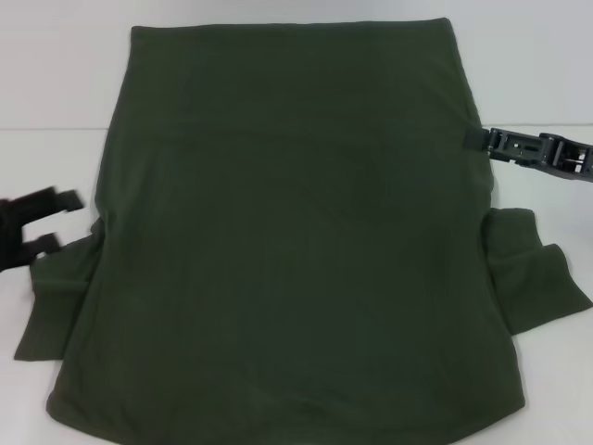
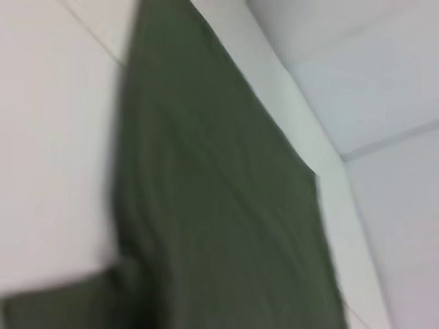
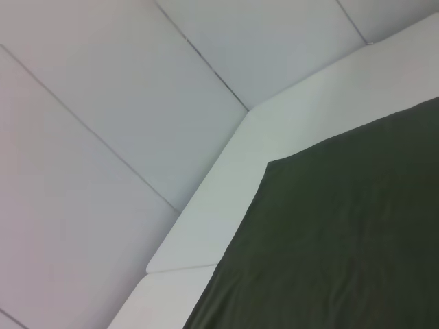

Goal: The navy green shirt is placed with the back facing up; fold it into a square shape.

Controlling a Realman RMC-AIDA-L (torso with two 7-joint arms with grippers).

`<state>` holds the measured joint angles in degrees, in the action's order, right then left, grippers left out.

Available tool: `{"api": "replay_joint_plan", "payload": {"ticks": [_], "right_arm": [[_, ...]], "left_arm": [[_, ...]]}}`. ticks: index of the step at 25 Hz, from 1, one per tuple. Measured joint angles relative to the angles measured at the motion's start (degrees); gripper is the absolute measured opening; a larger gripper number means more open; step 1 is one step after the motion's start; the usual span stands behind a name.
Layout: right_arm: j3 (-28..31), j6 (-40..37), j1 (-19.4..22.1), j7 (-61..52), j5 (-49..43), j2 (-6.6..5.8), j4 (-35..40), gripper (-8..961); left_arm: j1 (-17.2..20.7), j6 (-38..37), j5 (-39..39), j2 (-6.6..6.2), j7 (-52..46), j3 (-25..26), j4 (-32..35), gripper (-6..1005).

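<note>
The navy green shirt (image 1: 296,232) lies spread flat on the white table (image 1: 56,83), plain side up, its straight hem at the far side and its sleeves toward me. My left gripper (image 1: 57,221) is open beside the shirt's left edge, just above the left sleeve (image 1: 46,306). My right gripper (image 1: 480,139) reaches in from the right and its tip meets the shirt's right edge, above the right sleeve (image 1: 533,269). The shirt also shows in the left wrist view (image 2: 219,226) and in the right wrist view (image 3: 343,240), where a corner of it lies on the table.
White table surface (image 1: 537,56) surrounds the shirt at the far left, far right and back. Pale panelled walls (image 3: 103,103) stand beyond the table's edge (image 3: 226,185).
</note>
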<state>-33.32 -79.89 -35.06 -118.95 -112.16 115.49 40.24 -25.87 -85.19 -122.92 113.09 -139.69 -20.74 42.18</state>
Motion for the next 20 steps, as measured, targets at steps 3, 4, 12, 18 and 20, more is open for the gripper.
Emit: {"api": "replay_joint_plan", "payload": {"ticks": [3,4,12,18,20], "right_arm": [[-0.08,0.29,-0.15,0.06,0.26,-0.36,-1.32,941],[-0.19,0.26,-0.18,0.05,0.28,-0.39,-1.48,941],[-0.05,0.54,-0.19,0.07,0.34,-0.29,-2.24,942],[-0.01,0.68,-0.21,0.12,0.37,-0.32,-2.28,942],[0.00,0.70,-0.24,0.12,0.37,-0.33,-2.28,942]], "left_arm": [[1.83,3.61,0.41,0.19,6.47,0.11,-1.06,932],[2.70,4.58,0.93,0.52,15.18,0.39,-2.45,932],[4.81,8.68,0.91,2.40,29.10,0.86,-3.62,933],[5.85,10.40,1.20,2.73,29.25,2.11,-3.65,932],[6.08,10.98,1.21,2.87,29.35,2.39,-3.73,932]]}}
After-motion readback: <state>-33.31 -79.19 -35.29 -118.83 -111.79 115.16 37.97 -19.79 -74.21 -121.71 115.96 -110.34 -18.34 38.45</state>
